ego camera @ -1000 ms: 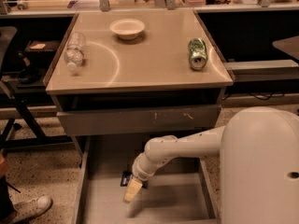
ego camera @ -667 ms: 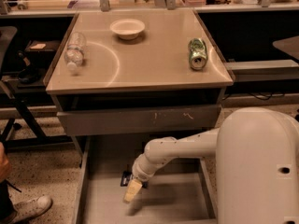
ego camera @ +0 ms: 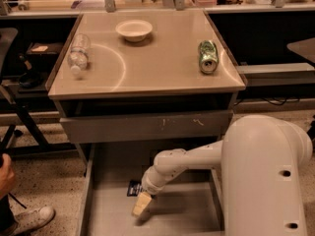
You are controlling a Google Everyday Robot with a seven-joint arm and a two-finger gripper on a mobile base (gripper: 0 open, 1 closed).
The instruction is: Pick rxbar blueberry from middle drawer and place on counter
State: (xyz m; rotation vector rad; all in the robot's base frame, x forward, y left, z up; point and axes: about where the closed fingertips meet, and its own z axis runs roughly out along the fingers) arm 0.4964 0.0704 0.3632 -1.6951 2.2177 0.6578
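Observation:
The rxbar blueberry (ego camera: 133, 188) is a dark navy packet lying flat on the floor of the open middle drawer (ego camera: 189, 215), left of centre; the arm covers its right end. My gripper (ego camera: 141, 204) points down into the drawer, just in front of and slightly right of the packet, near the floor. My white arm reaches in from the right. The tan counter (ego camera: 157, 65) is above the drawer.
On the counter lie a clear water bottle (ego camera: 78, 54) at left, a white bowl (ego camera: 134, 30) at the back and a green can (ego camera: 207, 56) at right. A closed grey drawer front (ego camera: 147, 127) sits above the open drawer. A person's hand (ego camera: 5, 173) and shoe (ego camera: 29, 219) are at left.
The arm and gripper have moved down a little inside the drawer. The packet stays where it was.

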